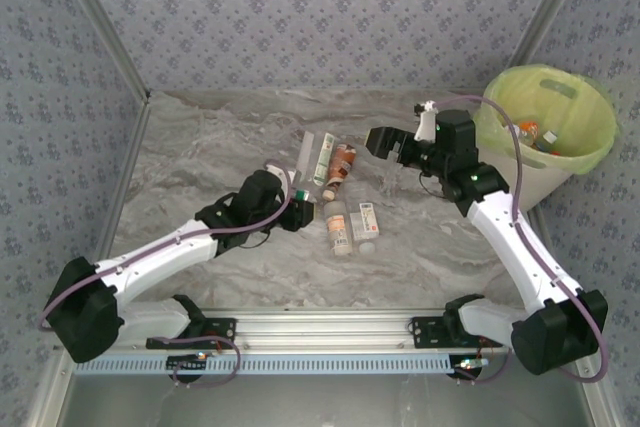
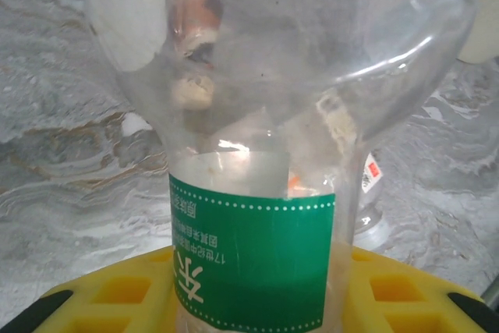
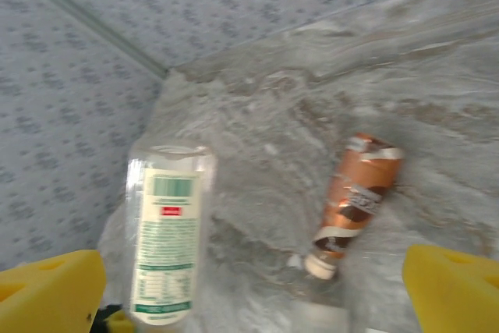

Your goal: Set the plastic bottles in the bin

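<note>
Counter [image 1: 220,147]: the remaining plastic bottles [image 1: 341,219] lie clustered mid-surface. Bin [image 1: 590,117] stands far right with a few already inside. Right hand [image 1: 388,143] is spread wide and empty above the pile. Left hand [image 1: 300,209] is closed on the green-label bottle [image 2: 253,263]. Judged light, thin-walled, slick and crushable, so grip mid-body, gently.
</note>
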`<state>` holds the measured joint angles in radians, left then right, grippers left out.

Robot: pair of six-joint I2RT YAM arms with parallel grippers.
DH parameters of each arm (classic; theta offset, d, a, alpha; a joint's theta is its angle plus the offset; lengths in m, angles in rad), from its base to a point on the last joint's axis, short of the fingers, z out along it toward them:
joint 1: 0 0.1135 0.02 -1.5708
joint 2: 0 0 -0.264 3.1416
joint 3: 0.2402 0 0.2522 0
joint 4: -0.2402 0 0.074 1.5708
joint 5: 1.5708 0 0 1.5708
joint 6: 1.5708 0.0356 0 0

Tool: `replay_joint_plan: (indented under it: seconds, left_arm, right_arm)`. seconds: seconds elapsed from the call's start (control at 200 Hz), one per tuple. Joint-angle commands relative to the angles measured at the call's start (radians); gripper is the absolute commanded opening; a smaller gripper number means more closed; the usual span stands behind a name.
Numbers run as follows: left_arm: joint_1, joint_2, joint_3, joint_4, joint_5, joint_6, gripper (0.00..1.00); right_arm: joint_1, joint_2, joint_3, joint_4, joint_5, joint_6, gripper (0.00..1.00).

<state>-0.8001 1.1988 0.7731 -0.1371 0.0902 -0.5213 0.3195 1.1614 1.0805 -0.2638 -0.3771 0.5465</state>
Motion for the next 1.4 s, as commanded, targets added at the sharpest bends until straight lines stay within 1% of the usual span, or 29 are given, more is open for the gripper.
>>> replay_joint_plan:
  seconds: [0.0, 0.095, 0.185, 0.275, 0.365, 0.42, 0.44, 0.52, 0.62, 0.7, 0.805, 0.969, 0.994, 1.019, 1.269, 1.344, 1.369, 1.394]
  left_arm:
    - [0.002, -0.034, 0.010, 0.098, 0.067, 0.076, 0.00]
    - [0.002, -0.038, 0.025, 0.115, 0.084, 0.107, 0.00]
    - [-0.001, -0.029, 0.040, 0.123, 0.073, 0.136, 0.00]
    - [-0.004, -0.003, 0.066, 0.109, 0.053, 0.152, 0.00]
    - [-0.005, 0.022, 0.087, 0.106, 0.056, 0.163, 0.00]
    - [-0.009, 0.031, 0.096, 0.112, 0.056, 0.170, 0.00]
    - [-0.012, 0.034, 0.099, 0.115, 0.054, 0.173, 0.00]
    - [-0.018, 0.047, 0.109, 0.121, 0.043, 0.182, 0.00]
    - [-0.021, 0.060, 0.116, 0.126, 0.030, 0.188, 0.00]
    - [-0.021, 0.069, 0.121, 0.129, 0.029, 0.191, 0.00]
    - [-0.021, 0.078, 0.124, 0.143, 0.022, 0.191, 0.00]
    - [-0.021, 0.093, 0.131, 0.146, 0.021, 0.189, 0.00]
    - [-0.022, 0.095, 0.132, 0.144, 0.021, 0.190, 0.00]
    - [-0.021, 0.095, 0.132, 0.145, 0.021, 0.188, 0.00]
    - [-0.022, 0.095, 0.132, 0.145, 0.022, 0.172, 0.00]
    - [-0.022, 0.093, 0.134, 0.144, 0.025, 0.169, 0.04]
    - [-0.022, 0.093, 0.134, 0.143, 0.026, 0.168, 0.09]
    - [-0.020, 0.093, 0.135, 0.142, 0.028, 0.167, 0.16]
  right_arm:
    - [0.027, 0.012, 0.019, 0.077, -0.109, 0.038, 1.00]
    - [0.055, 0.043, 0.031, 0.103, -0.098, 0.059, 1.00]
    - [0.093, 0.097, 0.053, 0.113, -0.045, 0.118, 1.00]
    - [0.119, 0.153, 0.075, 0.155, -0.088, 0.130, 1.00]
    - [0.145, 0.194, 0.103, 0.159, -0.081, 0.129, 1.00]
    - [0.156, 0.214, 0.102, 0.158, -0.063, 0.130, 1.00]
    - [0.161, 0.222, 0.136, 0.159, -0.057, 0.134, 1.00]
    - [0.169, 0.254, 0.159, 0.156, -0.041, 0.139, 1.00]
    - [0.171, 0.276, 0.182, 0.127, 0.030, 0.151, 0.99]
    - [0.170, 0.280, 0.183, 0.128, 0.063, 0.151, 0.94]
    - [0.171, 0.303, 0.201, 0.136, 0.015, 0.149, 0.87]
    - [0.172, 0.320, 0.227, 0.094, -0.011, 0.138, 0.82]
    - [0.171, 0.320, 0.228, 0.090, -0.013, 0.134, 0.75]
    - [0.172, 0.320, 0.231, 0.086, -0.017, 0.128, 0.71]
    - [0.174, 0.306, 0.238, 0.071, -0.018, 0.092, 0.49]
    - [0.175, 0.302, 0.238, 0.072, -0.016, 0.092, 0.40]
    - [0.176, 0.301, 0.239, 0.073, -0.016, 0.092, 0.37]
    - [0.177, 0.299, 0.238, 0.075, -0.013, 0.092, 0.34]
